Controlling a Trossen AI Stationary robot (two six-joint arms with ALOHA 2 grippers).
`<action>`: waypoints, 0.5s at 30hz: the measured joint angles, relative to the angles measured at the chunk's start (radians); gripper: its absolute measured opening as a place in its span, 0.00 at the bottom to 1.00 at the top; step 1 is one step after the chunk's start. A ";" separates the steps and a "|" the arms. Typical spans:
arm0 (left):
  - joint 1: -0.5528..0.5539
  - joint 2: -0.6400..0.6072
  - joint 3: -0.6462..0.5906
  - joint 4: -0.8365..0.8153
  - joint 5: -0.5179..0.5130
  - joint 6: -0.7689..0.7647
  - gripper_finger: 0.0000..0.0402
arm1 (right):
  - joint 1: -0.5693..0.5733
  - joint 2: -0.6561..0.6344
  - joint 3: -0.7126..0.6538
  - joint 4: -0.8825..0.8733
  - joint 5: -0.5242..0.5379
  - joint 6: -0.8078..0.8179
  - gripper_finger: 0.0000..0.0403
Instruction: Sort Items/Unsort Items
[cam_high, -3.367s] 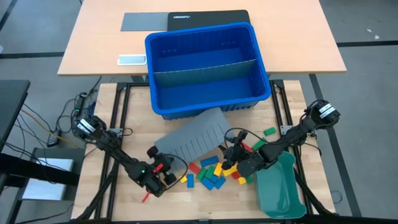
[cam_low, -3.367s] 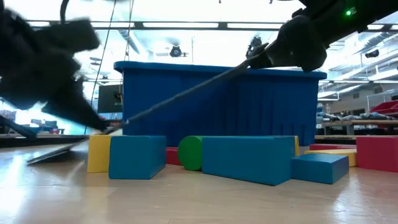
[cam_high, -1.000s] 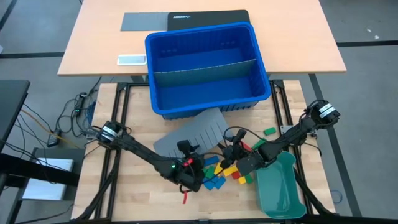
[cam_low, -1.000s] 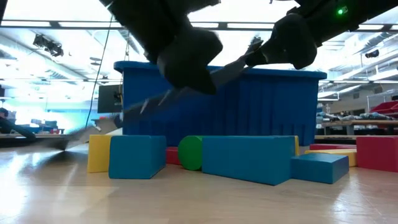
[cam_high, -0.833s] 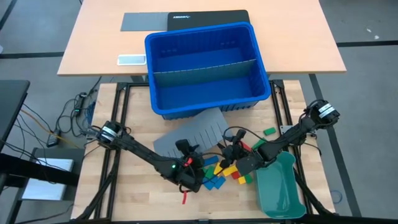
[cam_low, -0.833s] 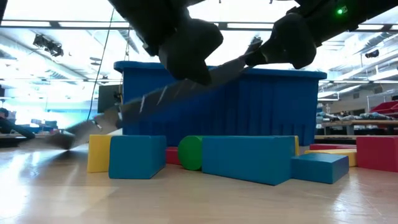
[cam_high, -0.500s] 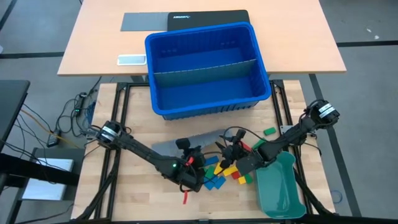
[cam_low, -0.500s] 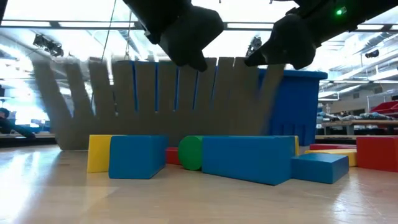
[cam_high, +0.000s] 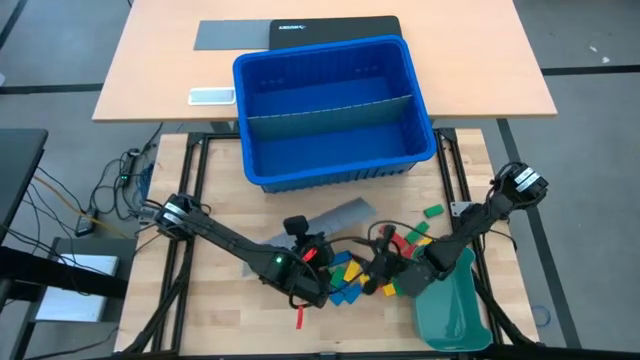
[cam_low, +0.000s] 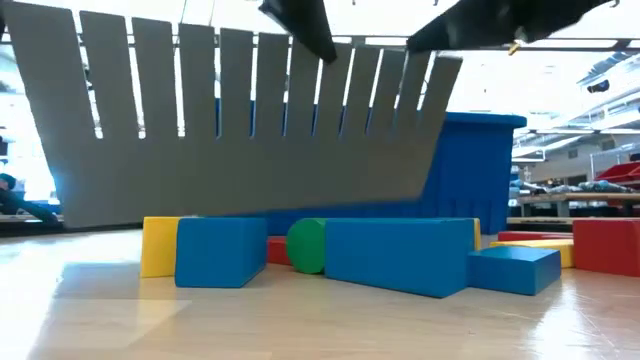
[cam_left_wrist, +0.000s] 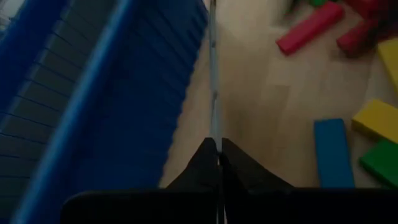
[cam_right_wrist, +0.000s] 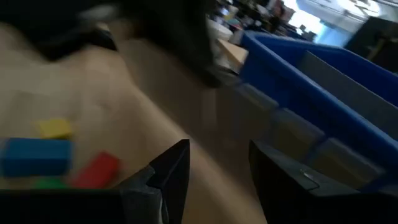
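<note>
Your blocks lie in a loose heap on the wooden table, in front of the blue bin, between it and the table's front edge; a few strays sit near the teal tray off to the bin's front right. None is in the bin yet.

What changed: the grey divider sheet, which a second ago lay tilted over the heap on the bin's side, now stands almost on edge above the blocks. Your left gripper has gone from wide open to pinched tight on the sheet's edge, and the wrist view shows the sheet as a thin line running out from between the closed fingers. From above, that gripper sits just in front of the bin, over the heap.

Your right gripper hovers beside the heap, near the tray, fingers partly apart and empty.

I judge the divider is being cleared so the blocks can be reached.
</note>
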 joint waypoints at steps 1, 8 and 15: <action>0.001 0.000 0.020 -0.022 -0.002 0.009 0.01 | 0.012 0.000 0.000 0.005 -0.003 0.000 0.41; 0.000 -0.001 0.151 -0.145 0.002 0.073 0.01 | 0.088 0.000 0.000 0.043 -0.061 0.019 0.41; 0.036 -0.002 0.292 -0.272 0.057 -0.010 0.01 | 0.103 -0.001 0.000 0.088 -0.103 0.020 0.41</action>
